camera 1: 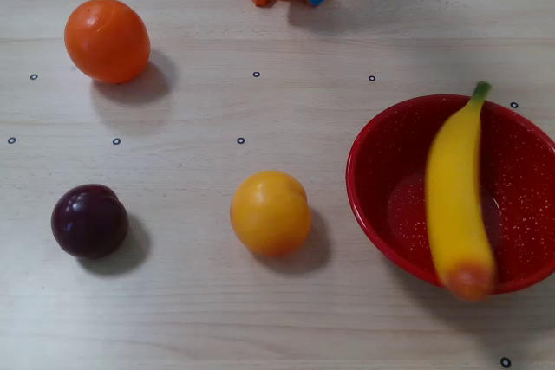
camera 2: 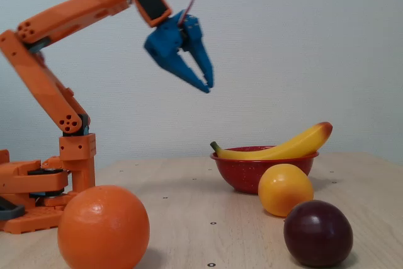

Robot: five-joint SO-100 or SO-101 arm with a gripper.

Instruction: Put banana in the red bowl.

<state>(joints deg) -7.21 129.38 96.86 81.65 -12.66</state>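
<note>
While your tool (camera 2: 206, 84) hangs high above the surface (camera 1: 260, 318) with its fingers nearly together and holding nothing, the banana (camera 1: 455, 201) lies across the red bowl (camera 1: 381, 205), its orange end over the rim.
</note>
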